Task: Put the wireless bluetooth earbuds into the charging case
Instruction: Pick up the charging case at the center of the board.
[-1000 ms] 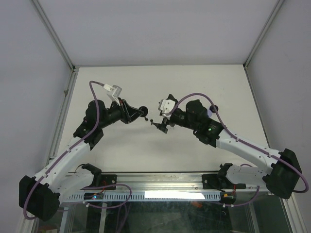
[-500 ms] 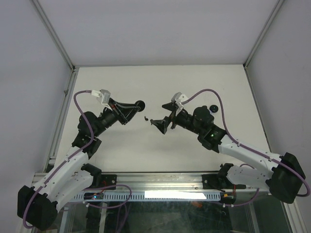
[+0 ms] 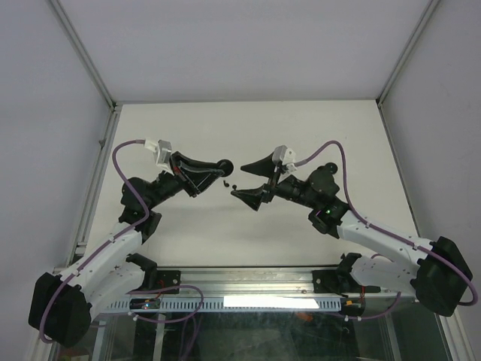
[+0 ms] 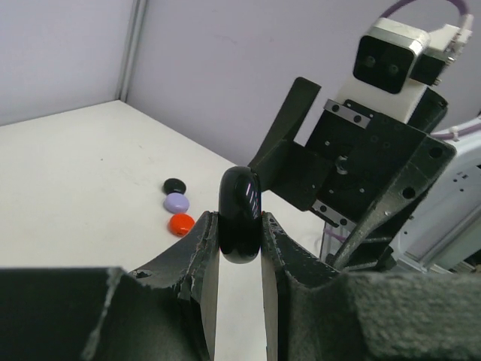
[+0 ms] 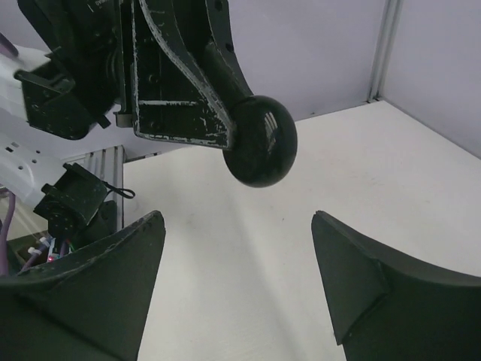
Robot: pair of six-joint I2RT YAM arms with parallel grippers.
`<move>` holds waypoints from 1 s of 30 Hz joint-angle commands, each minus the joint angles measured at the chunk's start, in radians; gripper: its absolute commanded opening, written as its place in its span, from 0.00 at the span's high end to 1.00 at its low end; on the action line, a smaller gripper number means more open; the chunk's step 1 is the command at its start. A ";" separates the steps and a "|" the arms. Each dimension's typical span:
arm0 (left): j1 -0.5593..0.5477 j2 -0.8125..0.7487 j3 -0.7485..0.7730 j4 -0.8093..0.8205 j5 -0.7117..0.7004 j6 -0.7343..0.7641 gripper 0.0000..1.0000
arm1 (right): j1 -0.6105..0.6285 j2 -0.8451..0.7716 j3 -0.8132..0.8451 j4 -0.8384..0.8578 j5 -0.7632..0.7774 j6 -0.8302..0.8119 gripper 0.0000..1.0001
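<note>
My left gripper (image 3: 220, 168) is shut on a round glossy black charging case (image 4: 240, 214), held on edge above the table. The case also shows in the right wrist view (image 5: 259, 150), just ahead of my right gripper (image 5: 237, 219). My right gripper (image 3: 237, 180) is wide open and empty, facing the left one at mid-table. Two tiny dark earbuds (image 3: 228, 183) lie on the table below the gap between the grippers. They are too small to tell how they lie.
Three small round cases, black (image 4: 174, 185), lavender (image 4: 176, 201) and red (image 4: 180, 223), lie together on the white table (image 3: 301, 128) by the right arm. Frame posts and walls bound the table on the left, right and back.
My right gripper has turned and closed its fingers slightly. My left gripper has risen with the black case.
</note>
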 commanded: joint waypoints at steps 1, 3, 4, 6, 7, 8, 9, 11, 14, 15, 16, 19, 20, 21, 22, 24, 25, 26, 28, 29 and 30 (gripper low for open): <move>-0.011 0.007 -0.011 0.182 0.105 -0.040 1.00 | -0.038 0.012 -0.006 0.188 -0.101 0.085 0.20; -0.014 0.011 -0.023 0.224 0.113 -0.056 1.00 | -0.058 0.025 -0.005 0.232 -0.139 0.116 0.21; -0.018 0.013 -0.026 0.245 0.117 -0.064 1.00 | -0.065 0.033 -0.007 0.262 -0.155 0.133 0.22; -0.024 0.025 -0.028 0.273 0.128 -0.078 1.00 | -0.075 0.054 -0.001 0.315 -0.186 0.173 0.24; -0.029 0.031 -0.027 0.287 0.136 -0.083 1.00 | -0.075 0.065 0.002 0.331 -0.199 0.181 0.25; -0.033 0.038 -0.026 0.300 0.142 -0.088 1.00 | -0.077 0.076 0.008 0.347 -0.211 0.193 0.27; -0.039 0.042 -0.025 0.311 0.144 -0.092 1.00 | -0.077 0.085 0.009 0.367 -0.219 0.205 0.28; -0.049 0.045 -0.018 0.313 0.146 -0.091 1.00 | -0.081 0.103 0.008 0.408 -0.229 0.230 0.30; -0.064 0.044 -0.017 0.312 0.134 -0.081 1.00 | -0.083 0.115 0.013 0.428 -0.255 0.245 0.36; -0.068 0.045 -0.017 0.310 0.131 -0.078 1.00 | -0.083 0.117 0.012 0.444 -0.262 0.253 0.37; -0.071 0.047 -0.017 0.310 0.128 -0.073 1.00 | -0.084 0.120 0.009 0.458 -0.266 0.261 0.39; -0.084 0.059 -0.021 0.324 0.123 -0.066 1.00 | -0.084 0.125 0.011 0.471 -0.282 0.273 0.47; -0.089 0.062 -0.023 0.333 0.120 -0.066 1.00 | -0.084 0.127 0.008 0.480 -0.283 0.277 0.48; -0.092 0.066 -0.025 0.337 0.116 -0.066 1.00 | -0.084 0.127 0.005 0.489 -0.282 0.281 0.50; -0.097 0.069 -0.025 0.343 0.116 -0.065 1.00 | -0.083 0.127 0.002 0.494 -0.283 0.285 0.54; -0.103 0.073 -0.024 0.357 0.115 -0.065 1.00 | -0.083 0.132 0.004 0.497 -0.290 0.290 0.58; -0.104 0.074 -0.027 0.363 0.113 -0.064 1.00 | -0.084 0.133 0.004 0.501 -0.293 0.293 0.60; -0.106 0.075 -0.027 0.365 0.110 -0.064 1.00 | -0.084 0.135 0.001 0.507 -0.295 0.299 0.62; -0.109 0.075 -0.028 0.373 0.112 -0.060 1.00 | -0.084 0.138 0.002 0.513 -0.302 0.306 0.66; -0.111 0.075 -0.031 0.381 0.112 -0.060 1.00 | -0.084 0.141 0.002 0.514 -0.306 0.309 0.67; -0.111 0.073 -0.033 0.389 0.111 -0.060 1.00 | -0.084 0.143 0.001 0.514 -0.309 0.313 0.67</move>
